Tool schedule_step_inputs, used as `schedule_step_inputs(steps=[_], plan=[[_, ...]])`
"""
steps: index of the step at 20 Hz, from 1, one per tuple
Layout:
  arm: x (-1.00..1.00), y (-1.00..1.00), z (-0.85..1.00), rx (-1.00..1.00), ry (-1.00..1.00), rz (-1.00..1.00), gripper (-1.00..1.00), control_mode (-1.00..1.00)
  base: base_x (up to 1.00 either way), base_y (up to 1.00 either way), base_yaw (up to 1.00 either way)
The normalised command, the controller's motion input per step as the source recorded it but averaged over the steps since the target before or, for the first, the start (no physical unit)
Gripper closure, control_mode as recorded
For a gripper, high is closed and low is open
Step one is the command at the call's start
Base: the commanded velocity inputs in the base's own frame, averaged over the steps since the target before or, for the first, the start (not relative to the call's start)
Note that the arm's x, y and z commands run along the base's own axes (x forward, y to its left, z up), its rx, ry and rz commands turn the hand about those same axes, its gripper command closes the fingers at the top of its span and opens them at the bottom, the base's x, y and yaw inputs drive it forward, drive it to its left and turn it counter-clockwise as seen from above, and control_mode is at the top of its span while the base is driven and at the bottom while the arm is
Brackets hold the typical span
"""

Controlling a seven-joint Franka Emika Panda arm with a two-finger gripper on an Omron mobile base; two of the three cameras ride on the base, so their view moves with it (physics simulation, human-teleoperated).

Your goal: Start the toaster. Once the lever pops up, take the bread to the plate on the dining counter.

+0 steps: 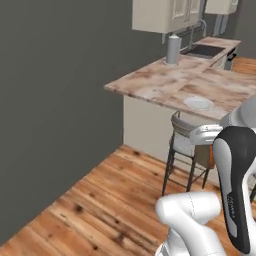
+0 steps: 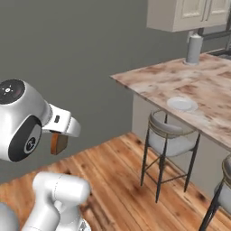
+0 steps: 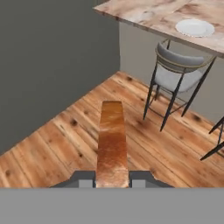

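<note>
A grey-seated stool (image 2: 169, 133) stands on the wooden floor (image 1: 100, 200) beside a dark wall (image 1: 55, 100).

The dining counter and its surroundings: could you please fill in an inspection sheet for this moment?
Surface: dining counter, marbled stone, overhanging edge.
Job's things: plate flat on the counter, bare; bread edge-on between the fingers, above the wooden floor.
Clutter: grey canister on the counter's far end.
Grippers: gripper shut on the bread, short of the counter.
Cables: nothing seen.
Surroundings: grey stool under the counter edge, sink beyond, cream wall cabinets, dark wall.
</note>
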Motion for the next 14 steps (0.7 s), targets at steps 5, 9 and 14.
schedule_step_inputs(steps=[5, 9, 14], plan=[[0.00, 0.00, 0.00, 0.00, 0.00, 0.00, 1.00, 1.00, 0.64, 0.30, -0.53], [0.00, 0.00, 0.00, 0.00, 0.00, 0.00, 1.00, 1.00, 0.59, 0.33, -0.53], [0.00, 0.00, 0.00, 0.00, 0.00, 0.00, 1.00, 1.00, 0.60, 0.42, -0.54]])
